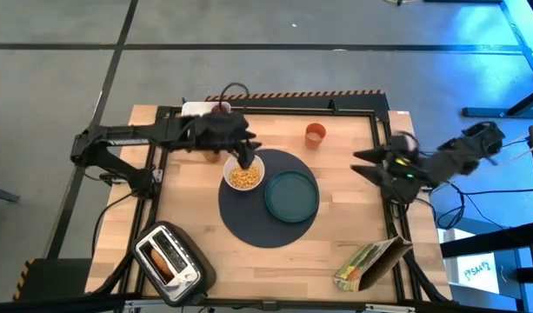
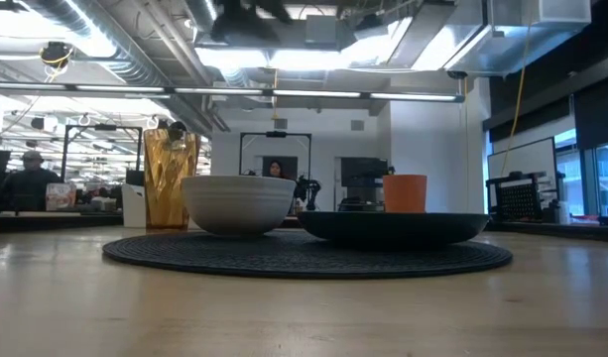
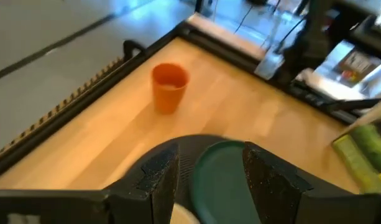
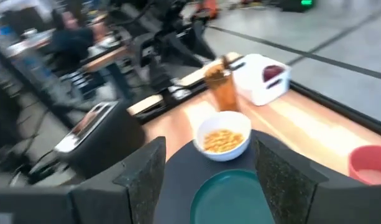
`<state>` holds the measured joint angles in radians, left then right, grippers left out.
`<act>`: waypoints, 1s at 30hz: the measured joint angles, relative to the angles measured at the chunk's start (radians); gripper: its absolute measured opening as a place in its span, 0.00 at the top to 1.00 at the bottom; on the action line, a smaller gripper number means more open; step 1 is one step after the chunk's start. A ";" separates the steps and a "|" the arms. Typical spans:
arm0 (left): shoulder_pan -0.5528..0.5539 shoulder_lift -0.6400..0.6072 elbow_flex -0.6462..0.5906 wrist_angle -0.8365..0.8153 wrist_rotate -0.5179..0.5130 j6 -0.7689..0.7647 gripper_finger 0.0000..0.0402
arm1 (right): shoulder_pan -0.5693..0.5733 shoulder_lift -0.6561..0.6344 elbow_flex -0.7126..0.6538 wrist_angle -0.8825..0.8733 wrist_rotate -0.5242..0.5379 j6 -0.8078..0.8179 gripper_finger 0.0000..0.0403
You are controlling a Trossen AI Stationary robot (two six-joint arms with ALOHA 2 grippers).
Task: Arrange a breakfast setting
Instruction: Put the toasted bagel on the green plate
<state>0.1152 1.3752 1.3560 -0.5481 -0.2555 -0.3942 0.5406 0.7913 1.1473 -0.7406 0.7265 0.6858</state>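
Observation:
A round dark-grey mat (image 1: 249,222) lies mid-table. On it a white bowl (image 1: 244,176) of yellow cereal (image 4: 222,140) rests on its base, with a teal plate (image 1: 292,196) beside it. A small orange cup (image 1: 315,135) stands on the wood near the far edge. My left gripper (image 1: 247,162) hangs open above the bowl's far rim with nothing between its fingers (image 3: 162,177). My right gripper (image 1: 363,163) is open in the air at the table's right edge, pointing toward the mat (image 4: 178,180).
A silver toaster (image 1: 168,261) with a brown piece in its slot stands at the near left corner. A yellow-green cereal bag (image 1: 370,261) lies near right. At the far edge are a white tub (image 4: 261,78) with red fruit and an amber tumbler (image 2: 170,178).

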 joint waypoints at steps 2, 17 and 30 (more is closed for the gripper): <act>0.056 0.001 0.000 -0.031 0.041 0.009 0.58 | -0.094 0.037 0.000 0.030 -0.036 0.024 0.43; 0.347 0.029 0.025 -0.285 0.194 0.225 0.59 | -0.438 0.370 0.000 0.335 -0.425 0.159 0.43; 0.108 -0.121 0.064 -0.793 0.358 -0.061 0.64 | -0.454 0.448 0.000 0.348 -0.406 0.097 0.43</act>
<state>0.2234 1.2546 1.4201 -1.3410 0.1028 -0.4554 0.0869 1.2396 1.1469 -0.3927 0.3202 0.7831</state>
